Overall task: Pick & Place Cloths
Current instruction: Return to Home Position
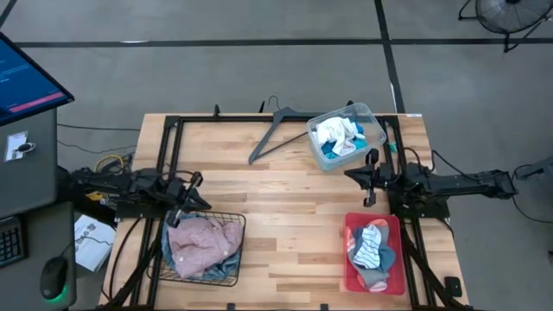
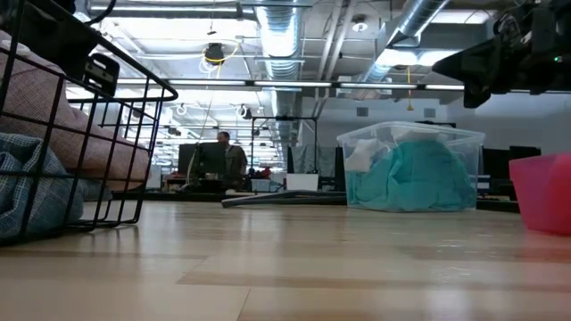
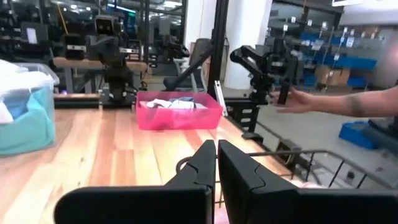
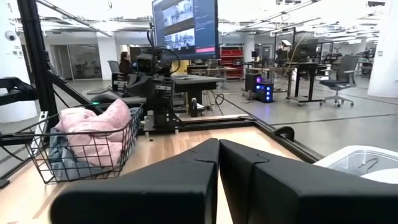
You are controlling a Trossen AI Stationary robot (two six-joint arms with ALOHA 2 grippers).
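Left gripper (image 3: 216,163) at bench (image 1: 294,220) left edge, over back rim of wire basket (image 1: 226,275); fingers together, nothing held. Right gripper (image 4: 219,155) near right edge, between clear bin (image 1: 376,121) and red tray (image 1: 350,276); fingers together, empty. Pink cloth (image 1: 203,242) over denim (image 2: 36,192) in basket, front-left corner. White cloth (image 1: 337,131) and turquoise cloth (image 1: 333,154) in bin, back-right corner. Striped socks (image 1: 370,246) in tray, front-right. Grey hanger (image 1: 275,130) by back edge.

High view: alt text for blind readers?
On a table: pink and denim cloths in a wire basket, white and turquoise in a clear bin, socks in a red tray. Left gripper by the basket, right gripper near the bin, both shut.
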